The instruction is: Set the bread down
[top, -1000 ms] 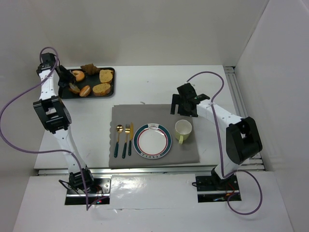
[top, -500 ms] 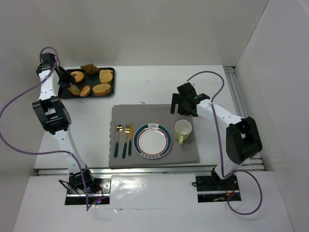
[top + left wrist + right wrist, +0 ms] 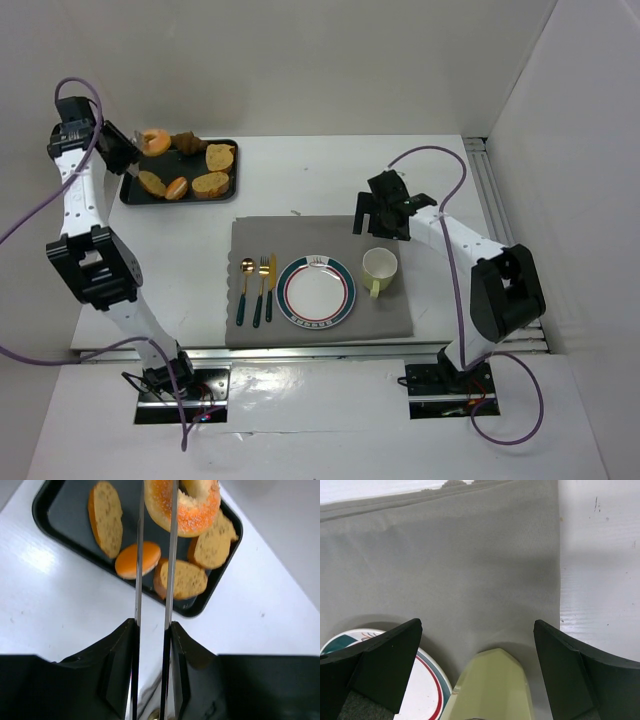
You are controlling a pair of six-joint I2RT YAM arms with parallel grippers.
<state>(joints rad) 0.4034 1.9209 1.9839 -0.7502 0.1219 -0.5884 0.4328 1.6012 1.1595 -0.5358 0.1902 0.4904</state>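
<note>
Since half a second earlier, the left arm had risen and swung back from the black rectangular tray [image 3: 39,511], its elbow now farther left. Its left gripper [image 3: 136,149] pointed down over the tray's far corner, the thin fingers [image 3: 139,555] nearly together and pinching a round orange sugared bread ring [image 3: 195,510], apparently lifted clear of the slices [image 3: 211,184] lying below. The right gripper [image 3: 380,216] had not moved, jaws spread wide and holding nothing, above the grey cloth mat [image 3: 470,555] beside a pale green mug [image 3: 379,268].
</note>
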